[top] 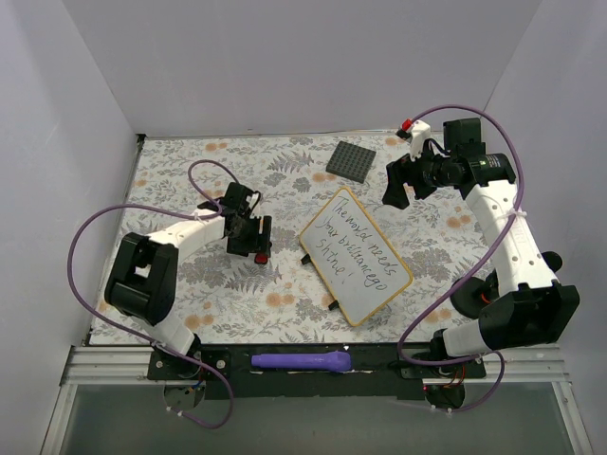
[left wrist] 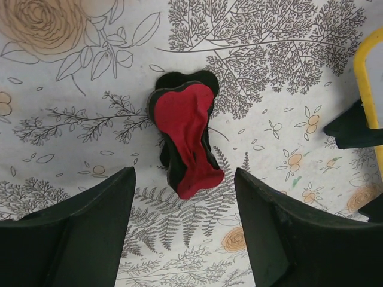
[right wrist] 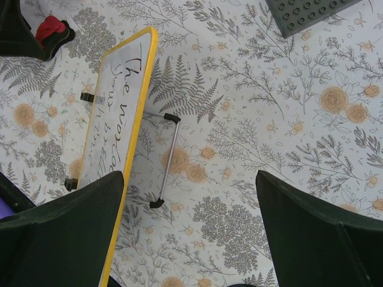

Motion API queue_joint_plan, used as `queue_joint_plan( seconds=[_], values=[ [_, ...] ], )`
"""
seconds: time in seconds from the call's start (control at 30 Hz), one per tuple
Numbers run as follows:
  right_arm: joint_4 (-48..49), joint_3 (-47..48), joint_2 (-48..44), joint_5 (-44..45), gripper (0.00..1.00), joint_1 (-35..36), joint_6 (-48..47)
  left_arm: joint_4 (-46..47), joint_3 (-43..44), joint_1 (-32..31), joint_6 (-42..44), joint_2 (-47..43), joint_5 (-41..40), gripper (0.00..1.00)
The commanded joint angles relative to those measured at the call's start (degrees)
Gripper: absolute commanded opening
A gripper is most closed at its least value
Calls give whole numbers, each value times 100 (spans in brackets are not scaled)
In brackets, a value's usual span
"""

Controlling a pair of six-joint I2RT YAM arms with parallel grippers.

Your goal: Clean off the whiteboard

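The whiteboard (top: 358, 256) lies tilted on its stand at centre right, with black handwriting and a yellow-tan frame. It also shows in the right wrist view (right wrist: 116, 113), and its frame edge shows in the left wrist view (left wrist: 366, 78). A red and black eraser (left wrist: 185, 137) lies on the tablecloth just left of the board (top: 260, 257). My left gripper (left wrist: 184, 224) is open and empty, right at the eraser, its jaws wider than the eraser. It shows in the top view (top: 252, 237). My right gripper (right wrist: 188, 233) is open and empty, raised beyond the board's far end (top: 396, 190).
A dark grey studded plate (top: 349, 161) lies at the back, also in the right wrist view (right wrist: 305, 11). The board's metal stand bar (right wrist: 169, 158) sticks out on its right side in the right wrist view. A purple tool (top: 302, 360) lies on the near rail. White walls enclose the table.
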Motion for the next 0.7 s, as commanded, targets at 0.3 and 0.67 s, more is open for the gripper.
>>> queue_joint_plan(
  seconds=[0.3, 0.67],
  values=[
    [370, 537, -20, -478, 96, 137, 676, 168, 359, -124, 50, 527, -422, 25],
    [634, 792, 244, -1162, 96, 735, 1116, -166, 1061, -124, 1174, -552, 1930, 0]
  ],
)
